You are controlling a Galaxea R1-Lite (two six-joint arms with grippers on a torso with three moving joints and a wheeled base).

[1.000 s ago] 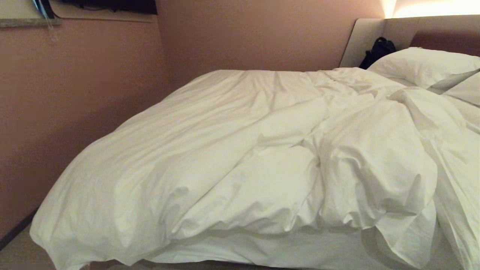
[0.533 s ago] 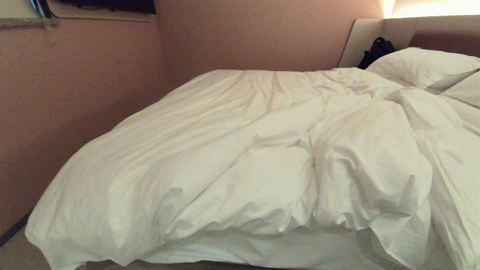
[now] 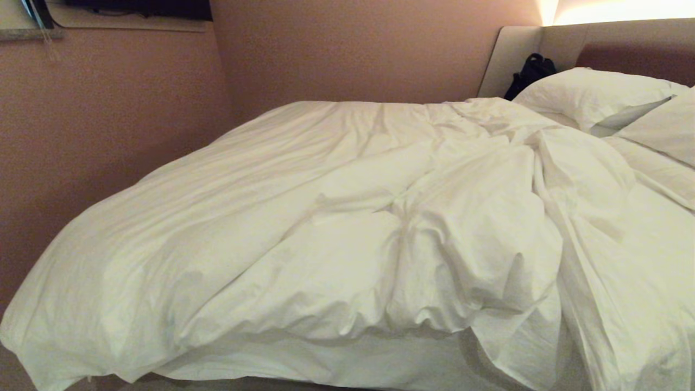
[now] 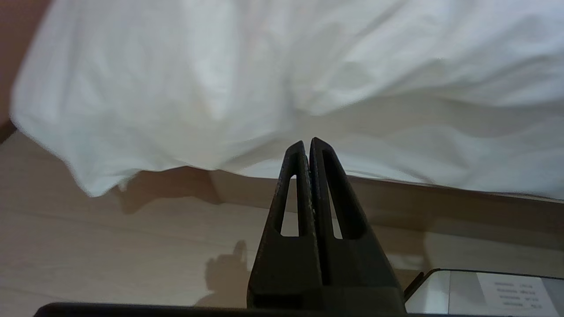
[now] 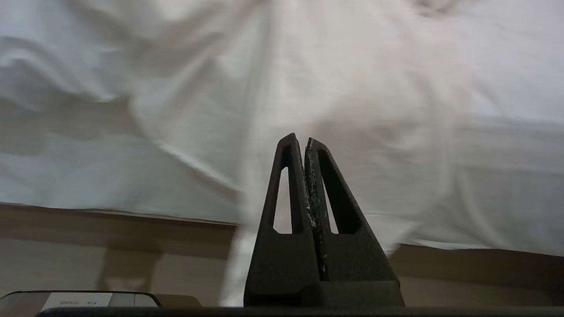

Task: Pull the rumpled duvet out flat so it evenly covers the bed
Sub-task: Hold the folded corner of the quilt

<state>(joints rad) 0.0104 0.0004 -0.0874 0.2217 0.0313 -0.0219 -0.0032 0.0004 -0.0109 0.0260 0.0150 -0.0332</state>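
Note:
The white duvet lies rumpled over the bed, bunched into a thick fold near the middle right, its corner hanging off the near left side. Bare fitted sheet shows to the right of the fold. The bed's beige headboard stands at the far right. Neither arm appears in the head view. In the left wrist view my left gripper is shut and empty, low in front of the hanging duvet. In the right wrist view my right gripper is shut and empty before the draped duvet.
Two white pillows lie by the headboard, with a black bag behind them. A pinkish wall runs close along the bed's far left side. Pale wood floor and the bed's base show under the duvet's edge.
The whole head view has shifted left, so the camera has turned or driven to the right. The duvet itself has not moved, and both grippers stay shut.

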